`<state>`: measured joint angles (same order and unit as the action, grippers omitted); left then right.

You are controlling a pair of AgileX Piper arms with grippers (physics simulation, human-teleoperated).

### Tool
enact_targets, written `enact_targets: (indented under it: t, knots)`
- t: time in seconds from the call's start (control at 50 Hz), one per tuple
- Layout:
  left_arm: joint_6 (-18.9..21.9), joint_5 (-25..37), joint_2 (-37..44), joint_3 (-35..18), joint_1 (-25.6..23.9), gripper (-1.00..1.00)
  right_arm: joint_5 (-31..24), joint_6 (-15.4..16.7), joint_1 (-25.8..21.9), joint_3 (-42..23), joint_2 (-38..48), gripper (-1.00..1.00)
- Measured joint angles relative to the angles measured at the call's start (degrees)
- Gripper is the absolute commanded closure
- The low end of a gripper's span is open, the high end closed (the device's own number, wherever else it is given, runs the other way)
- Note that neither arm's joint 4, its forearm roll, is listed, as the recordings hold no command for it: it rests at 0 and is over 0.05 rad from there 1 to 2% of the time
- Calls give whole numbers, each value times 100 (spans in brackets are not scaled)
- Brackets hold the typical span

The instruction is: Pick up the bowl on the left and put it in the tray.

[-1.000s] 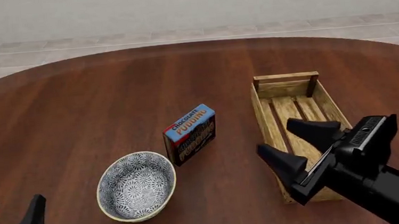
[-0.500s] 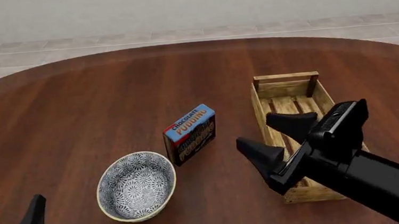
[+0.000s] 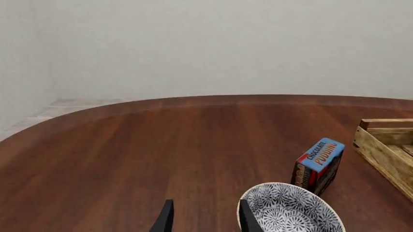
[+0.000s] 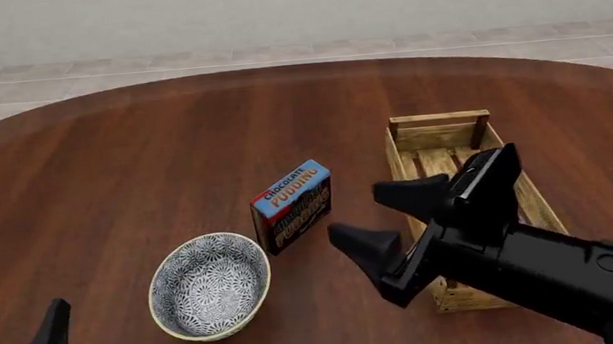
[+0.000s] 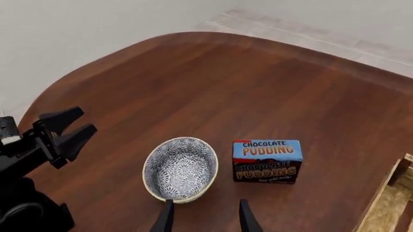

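The bowl (image 4: pixel 209 285), blue-and-white inside with a cream rim, sits upright on the table left of centre; it also shows as the bowl (image 3: pixel 290 210) and the bowl (image 5: pixel 181 168). The tray (image 4: pixel 436 149) of light slatted wood lies to the right, partly behind my right arm; the tray (image 3: pixel 387 145) edges into the left wrist view. My right gripper (image 4: pixel 387 215) is open and empty above the table, between the tray and the pudding box, apart from the bowl. My left gripper (image 4: pixel 15 335) is open at the bottom left corner, left of the bowl.
A blue-and-dark chocolate pudding box (image 4: pixel 293 206) stands upright between bowl and tray, just behind the bowl; it also shows as the pudding box (image 5: pixel 266 161). The round dark wood table (image 4: pixel 120 170) stretches far back and left. A pale wall lies beyond.
My right gripper has moved left and forward from over the tray towards the pudding box and bowl, staying open. The left gripper, bowl, box and tray have not moved.
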<state>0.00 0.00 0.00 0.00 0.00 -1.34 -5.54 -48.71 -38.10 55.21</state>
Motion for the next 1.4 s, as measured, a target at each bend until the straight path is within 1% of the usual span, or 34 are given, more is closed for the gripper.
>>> enact_targets:
  t: [0.28, 0.66, 0.86, 1.12, 1.4]
  knots:
    - [0, 0, 0, 0, 0, -100, -382, 51, -234, -360, 64, -100]
    - [0, 0, 0, 0, 0, -100, -570, 115, -329, -685, 183, -100]
    - [0, 0, 0, 0, 0, -100, -516, 119, -266, -842, 380, -100]
    - [0, 0, 0, 0, 0, -100, -294, 143, -90, -960, 788, -100]
    - [0, 0, 0, 0, 0, -100, -63, 308, -34, -933, 1089, -100]
